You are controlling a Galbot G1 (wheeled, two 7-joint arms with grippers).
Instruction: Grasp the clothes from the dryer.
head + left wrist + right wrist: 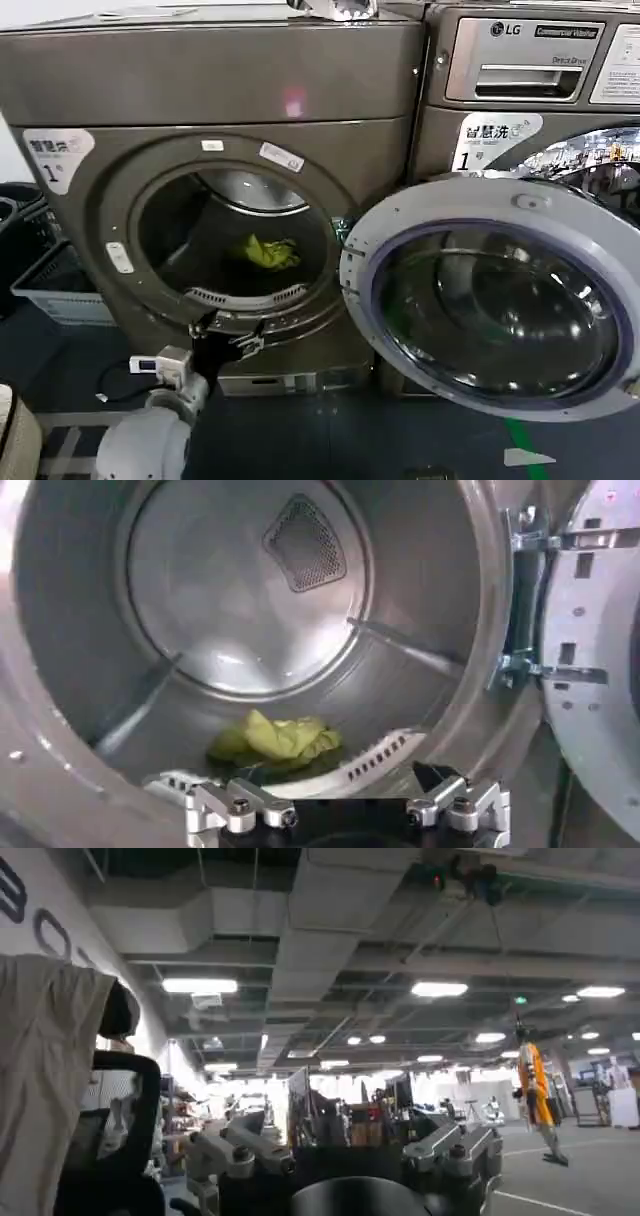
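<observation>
Clothes (268,252) — a small bright yellow-green wad of soft fabric — lie on the floor of the drum, a little toward the back, inside the large bronze-grey metal front-loading dryer (210,90) with the white "1" sticker (55,155) at its upper left. In my left wrist view the wad (277,738) sits at the lowest part of the shiny steel drum (240,590), under the dark mesh vent (305,542) in the back wall, loosely crumpled, touching nothing but the drum.

The round glass-and-grey porthole door (495,300) stands swung wide open to the right, in front of the neighbouring bronze-grey machine with the LG logo (525,60).

I see the left gripper (228,340) at the bottom lip of the porthole opening, just outside the drum, below and in front of the wad and well apart from it. From the wrist camera its fingers (345,800) stand spread apart with nothing between them — the fabric lies beyond the tips.

The right gripper (345,1148) points away from the machines toward the ceiling lights and open hall; its fingers are spread, holding nothing. A beige cloth-covered shape (45,1078) stands beside it.
</observation>
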